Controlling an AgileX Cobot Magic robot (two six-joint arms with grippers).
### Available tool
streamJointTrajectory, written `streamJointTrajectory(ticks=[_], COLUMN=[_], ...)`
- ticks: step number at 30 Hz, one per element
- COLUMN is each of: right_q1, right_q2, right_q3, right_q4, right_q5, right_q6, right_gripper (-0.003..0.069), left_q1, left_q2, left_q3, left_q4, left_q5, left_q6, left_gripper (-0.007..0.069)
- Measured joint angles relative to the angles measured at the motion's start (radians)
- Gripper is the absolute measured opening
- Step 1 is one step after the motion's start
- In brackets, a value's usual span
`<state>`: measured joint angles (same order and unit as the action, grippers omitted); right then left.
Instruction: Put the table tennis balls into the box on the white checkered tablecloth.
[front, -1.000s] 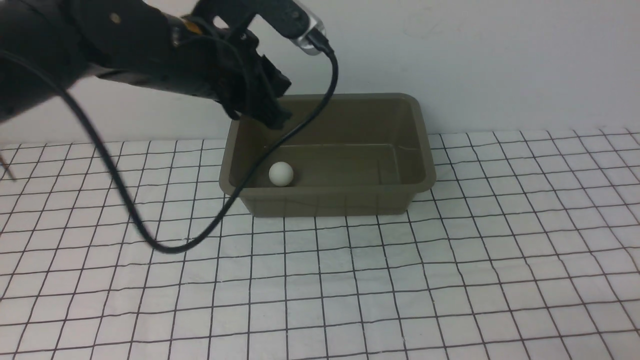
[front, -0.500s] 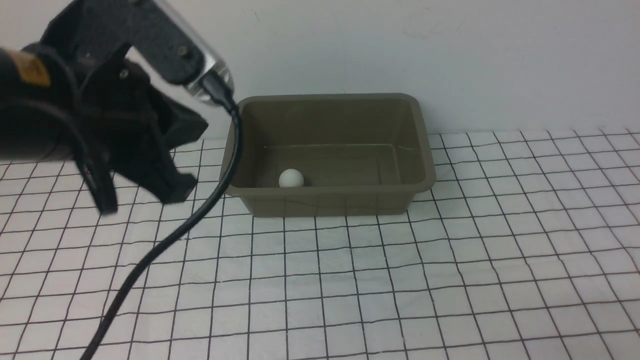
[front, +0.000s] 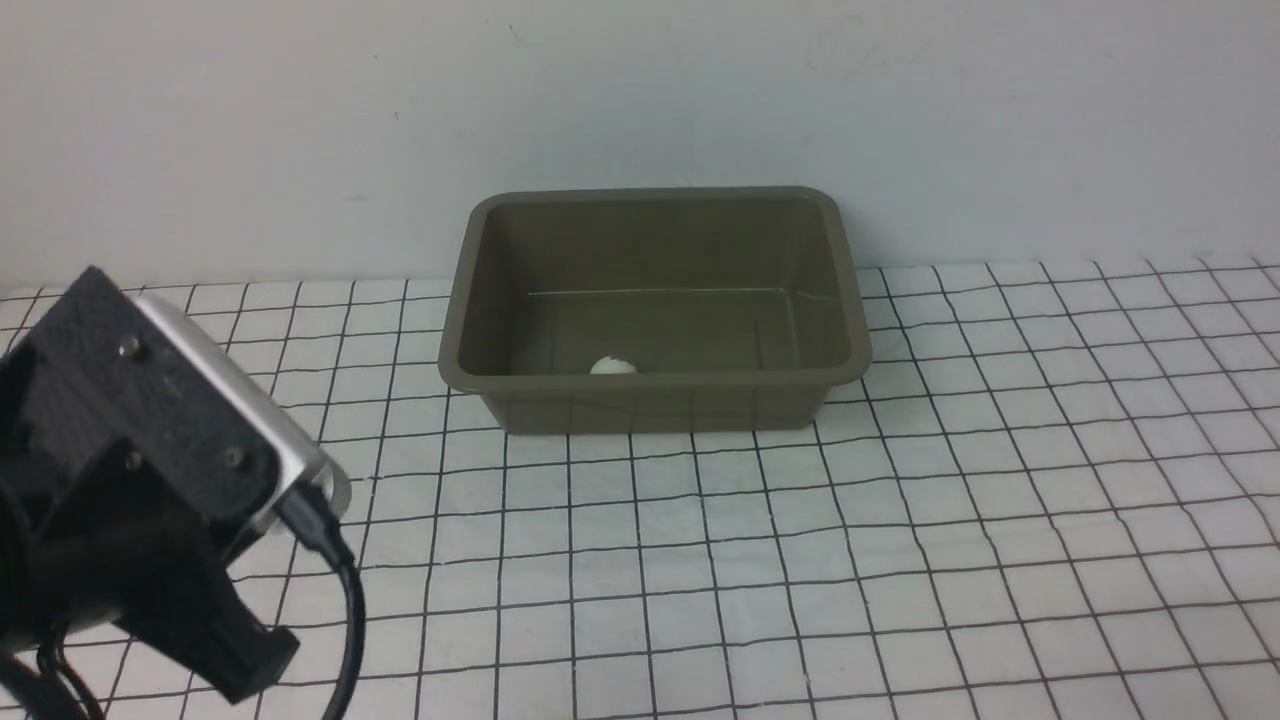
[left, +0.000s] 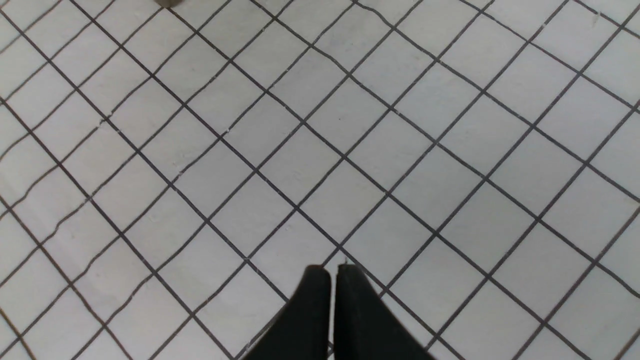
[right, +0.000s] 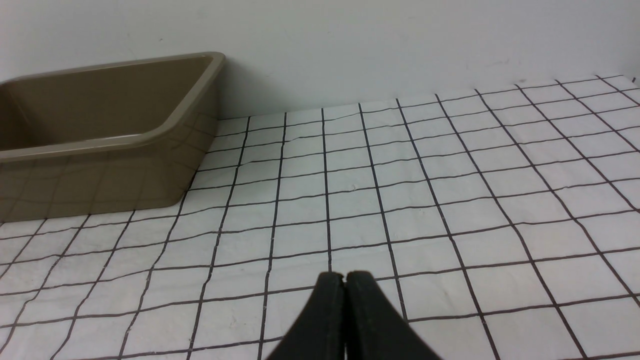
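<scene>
The white table tennis ball (front: 613, 366) lies inside the olive-brown box (front: 655, 385), against its near wall, only its top showing. The box stands on the white checkered tablecloth (front: 800, 540) near the back wall; its corner also shows in the right wrist view (right: 125, 137). My left arm is low at the front left, far from the box. My left gripper (left: 333, 270) is shut and empty above the cloth. My right gripper (right: 344, 276) is shut and empty over the cloth, to the right of the box; it is out of the front view.
A pale wall (front: 640, 100) rises right behind the box. The left arm's black wrist housing with its silver camera (front: 240, 420) and cable (front: 345, 600) fills the front left corner. Only cloth shows around both grippers.
My left arm has pulled back from over the box, down and to the front left. The ball has rolled right along the box's near wall and sits lower behind the rim.
</scene>
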<state>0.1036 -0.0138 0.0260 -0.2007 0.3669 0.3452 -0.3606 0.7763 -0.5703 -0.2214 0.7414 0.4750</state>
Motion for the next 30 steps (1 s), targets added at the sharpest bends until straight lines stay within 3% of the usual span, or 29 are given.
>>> streamJointTrajectory(ticks=[6, 15, 23, 30], right_q1=[0.0, 0.0, 0.0, 0.0], right_q2=[0.0, 0.0, 0.0, 0.0], right_q3=[0.0, 0.0, 0.0, 0.0], right_q4=[0.0, 0.0, 0.0, 0.0], right_q5=[0.0, 0.0, 0.0, 0.0], right_q6=[0.0, 0.0, 0.0, 0.0], right_gripper=[-0.0014, -0.0014, -0.0014, -0.0014], left_q1=[0.035, 0.31, 0.41, 0.417], left_q2=[-0.035, -0.376, -0.552, -0.595], left_q3=[0.001, 0.18, 0.536, 0.598], left_q4=[0.027, -0.012, -0.225, -0.327], left_q5=[-0.03, -0.401, -0.666, -0.674], left_q6=[0.033, 0.035, 0.009, 0.045], left_gripper=[-0.0004, -0.0004, -0.0004, -0.0004])
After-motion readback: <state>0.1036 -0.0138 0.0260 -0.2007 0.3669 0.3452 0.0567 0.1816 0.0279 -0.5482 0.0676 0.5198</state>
